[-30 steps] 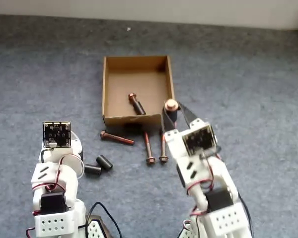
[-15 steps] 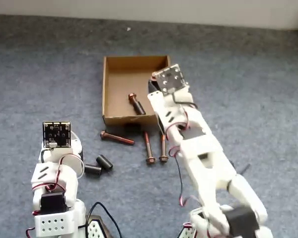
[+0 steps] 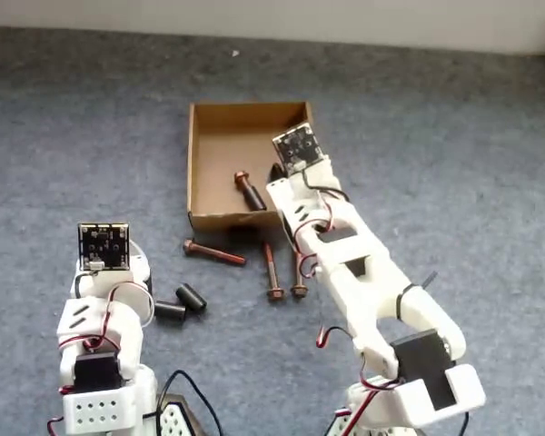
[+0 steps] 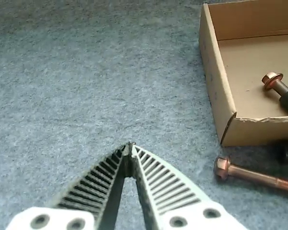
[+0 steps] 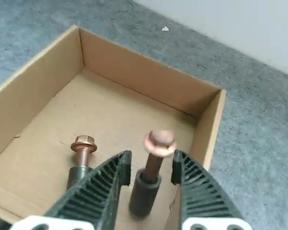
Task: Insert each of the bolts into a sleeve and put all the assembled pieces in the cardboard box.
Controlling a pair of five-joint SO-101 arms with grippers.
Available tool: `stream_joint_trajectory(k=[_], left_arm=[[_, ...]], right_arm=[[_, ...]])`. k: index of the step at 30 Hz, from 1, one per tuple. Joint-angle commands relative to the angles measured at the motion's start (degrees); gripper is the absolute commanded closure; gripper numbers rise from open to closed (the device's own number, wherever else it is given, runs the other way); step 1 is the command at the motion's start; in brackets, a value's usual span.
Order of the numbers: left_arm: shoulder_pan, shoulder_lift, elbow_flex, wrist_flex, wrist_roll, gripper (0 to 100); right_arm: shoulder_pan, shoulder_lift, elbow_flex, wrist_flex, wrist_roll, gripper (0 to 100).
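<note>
Right gripper [image 5: 151,154] over the box [image 5: 134,67], lower centre of the right wrist view, jaws part open around a piece [image 5: 146,184]. A gap shows on one side of it, so the hold appears slack at best. Left gripper [image 4: 130,146], bottom centre of the left wrist view, closed tip to tip on nothing, above bare carpet [image 4: 86,72]. Likely faults: the piece hangs close to the box's right wall and near corner, so a drop from here may catch the rim and tip out. It may also land on the first piece [image 5: 81,160], which lies at the lower left of the box floor. The sleeve [image 5: 145,194] sits low on the bolt [image 5: 158,141], with the shank bare below the head, so the two may part on landing. The piece: a copper-coloured flanged bolt, head up and slightly tilted, in a short dark cylindrical sleeve. In the high view, three loose bolts [image 3: 271,270] and three loose sleeves [image 3: 192,297] lie on the carpet below the box, at centre and left of centre.
</note>
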Motion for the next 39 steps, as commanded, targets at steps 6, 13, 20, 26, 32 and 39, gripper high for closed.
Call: stream_joint_trajectory(k=[6,13,20,26,32,39], left_arm=[[-0.57,-0.40,1.01,-1.32,-0.79,99],[-0.40,-0.40,1.01,-1.32,-0.79,99],[-0.31,-0.40,1.01,-1.32,-0.79,99],[-0.31,-0.40,1.01,-1.32,-0.79,99],[-0.31,-0.40,1.01,-1.32,-0.79,99],[-0.40,-0.40,1.01,-1.32,-0.79,99]], right_arm=[[0.48,-9.10,-6.99,19.56,0.35,86.8],[-1.54,-24.84,-12.09,45.85,0.62,86.8],[-9.80,-22.46,-12.35,59.03,0.79,82.6],[-16.40,-9.98,-19.03,66.33,4.57,82.1],[-18.68,3.30,-29.85,70.46,6.51,82.1],[-17.19,11.12,-36.79,70.29,14.95,81.8]])
